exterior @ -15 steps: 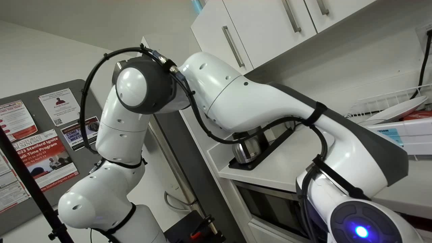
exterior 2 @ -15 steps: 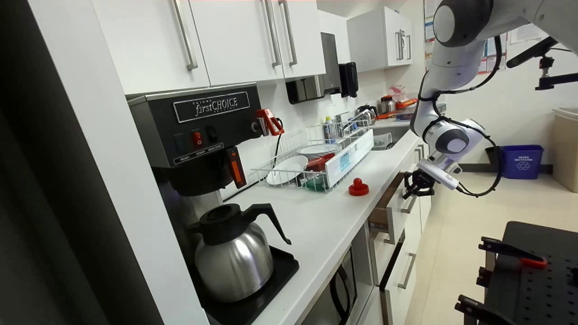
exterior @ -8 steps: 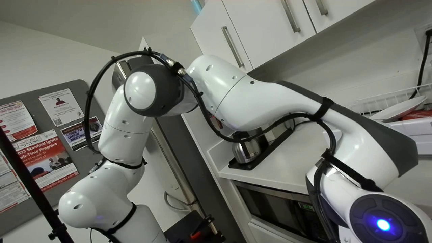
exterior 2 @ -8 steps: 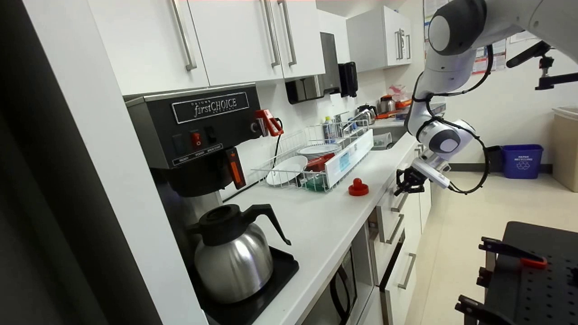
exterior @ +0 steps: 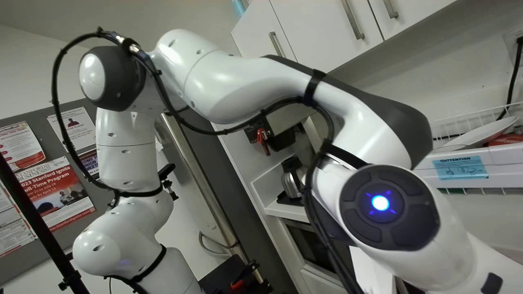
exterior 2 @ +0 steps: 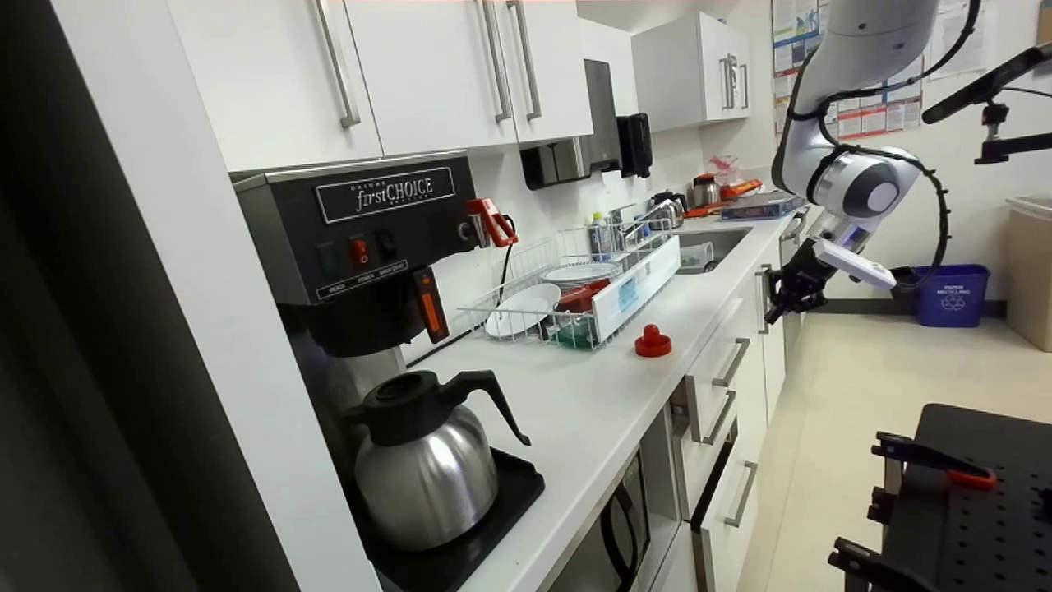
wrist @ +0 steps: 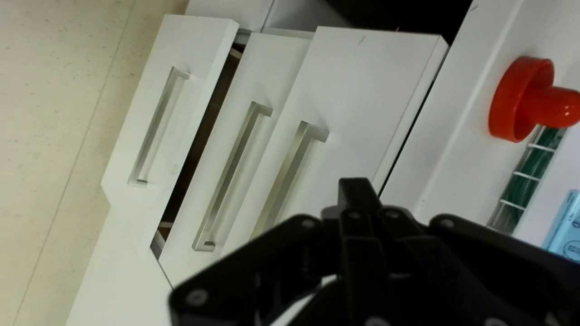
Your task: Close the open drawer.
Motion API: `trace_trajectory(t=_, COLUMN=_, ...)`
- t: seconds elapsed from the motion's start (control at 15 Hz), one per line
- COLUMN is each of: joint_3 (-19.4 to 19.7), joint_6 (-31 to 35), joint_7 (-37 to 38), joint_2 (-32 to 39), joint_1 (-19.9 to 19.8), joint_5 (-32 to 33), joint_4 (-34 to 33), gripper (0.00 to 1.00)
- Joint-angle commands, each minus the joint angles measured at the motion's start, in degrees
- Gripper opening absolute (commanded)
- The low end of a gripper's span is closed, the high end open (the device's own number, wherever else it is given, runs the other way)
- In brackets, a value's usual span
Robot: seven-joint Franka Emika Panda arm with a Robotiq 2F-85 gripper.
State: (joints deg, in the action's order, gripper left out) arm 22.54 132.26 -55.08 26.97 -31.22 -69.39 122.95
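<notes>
- Both fingers of the tool lie together in the wrist view, holding nothing between them.
- Top drawer sits just under the edge of the desk, with a thin dark slit showing between the two; I cannot tell whether it is fully in.
- Middle drawer comes directly below, its front running alongside the top one.
- Lowest drawer in the wrist view stands out from the middle one, a dark brown gap along its upper edge, so it is partly open.
- Metal bar handles run along all three fronts.
- Angled downward, the tool hangs apart from these handles in an exterior view; its fingertips are too small there to read.
- White robot arm shows in both exterior views, with a blue light glowing on a dark round pad.
- On the desk, a red knobbed piece sits just beside the dish rack, which holds white plates.
- Nearest the camera in an exterior view, a steel carafe stands upright on the base of the coffee maker.
- Blue recycling bin stands on the floor, behind the tool.
</notes>
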Motion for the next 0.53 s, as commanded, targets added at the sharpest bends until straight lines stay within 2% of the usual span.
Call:
trace_trajectory(t=0.0, joint_3=3.19, joint_6=4.28, joint_7=-0.54, joint_2=-14.38, joint_1=2.87, joint_5=7.73, joint_4=11.7, gripper=0.0)
trace_trajectory(t=0.2, joint_3=4.63, joint_6=8.11, joint_7=2.46, joint_2=-23.23, joint_1=3.61, joint_5=16.12, joint_4=17.71, gripper=0.0)
trace_trajectory(t=0.47, joint_3=4.43, joint_6=11.91, joint_7=7.05, joint_2=-30.55, joint_1=2.98, joint_5=25.62, joint_4=22.6, gripper=0.0)
